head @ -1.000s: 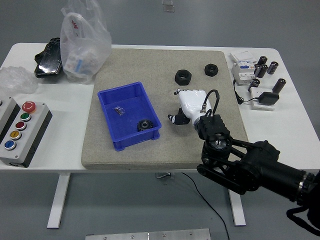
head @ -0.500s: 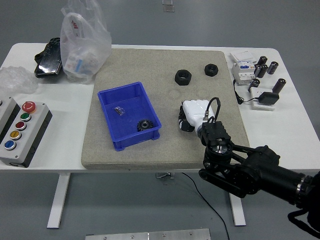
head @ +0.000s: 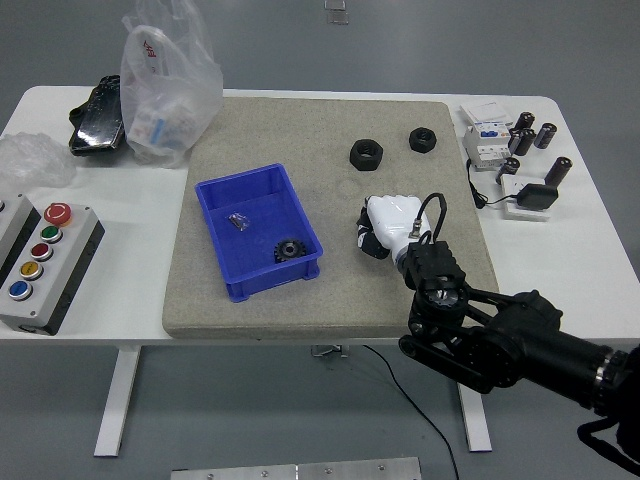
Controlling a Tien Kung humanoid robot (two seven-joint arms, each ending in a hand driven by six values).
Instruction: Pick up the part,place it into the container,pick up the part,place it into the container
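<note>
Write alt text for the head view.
The robot's right hand, fingers curled and closing around a part, reaches down to a grey mat between a blue bin holding a gear and two black nuts farther back on a white table.

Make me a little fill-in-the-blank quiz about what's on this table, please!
1. The gear-like part lies inside the ____ bin.
2. Two black nuts sit on the grey mat, ____ in number.
3. The right hand is coloured ____.
4. The button box has a ____ button at its top.

Missing words: blue; two; white; red
</note>
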